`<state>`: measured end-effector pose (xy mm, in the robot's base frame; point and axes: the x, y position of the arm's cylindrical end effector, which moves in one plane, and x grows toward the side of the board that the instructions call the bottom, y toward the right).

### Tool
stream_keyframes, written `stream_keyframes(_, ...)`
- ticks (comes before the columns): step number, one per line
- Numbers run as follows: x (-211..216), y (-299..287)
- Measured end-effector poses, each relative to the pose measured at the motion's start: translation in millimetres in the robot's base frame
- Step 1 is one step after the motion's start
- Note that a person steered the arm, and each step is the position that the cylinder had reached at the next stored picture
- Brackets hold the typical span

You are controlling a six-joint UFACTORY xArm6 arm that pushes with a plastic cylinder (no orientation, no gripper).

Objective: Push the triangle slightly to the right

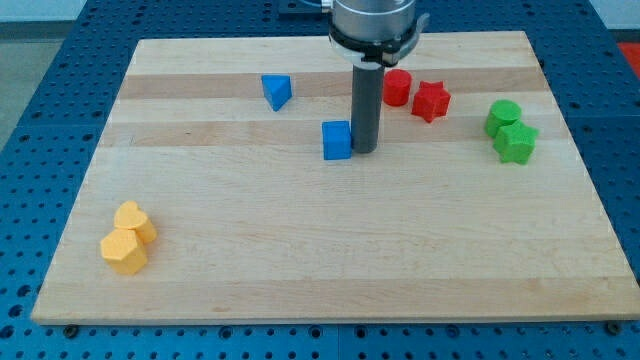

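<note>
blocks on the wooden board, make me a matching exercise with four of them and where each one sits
Column 1:
1. blue triangle block
2. blue cube block
3. green star block
4. yellow heart block

Column 2:
A. the view's bottom left corner
B. near the view's right edge
C. right beside my tip, on its left
D. toward the view's top, left of the rod

Pairs: 1-D, 2-C, 3-B, 4-A

Pale smooth wooden board (300, 250), matt plastic-looking blue triangle (277, 91), dark matt rod
</note>
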<state>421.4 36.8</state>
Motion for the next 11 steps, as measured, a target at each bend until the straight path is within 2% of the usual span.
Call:
stream_keyframes(1,37,-2)
stream_keyframes(2,40,-44)
stream_keyframes(4,-3,-136)
stream_keyframes(5,-44,-149)
stream_keyframes(7,-118,-141)
stream_keyframes(8,-135,-120)
stream_keyframes(10,-145,-81)
stream_keyframes(11,-130,-81)
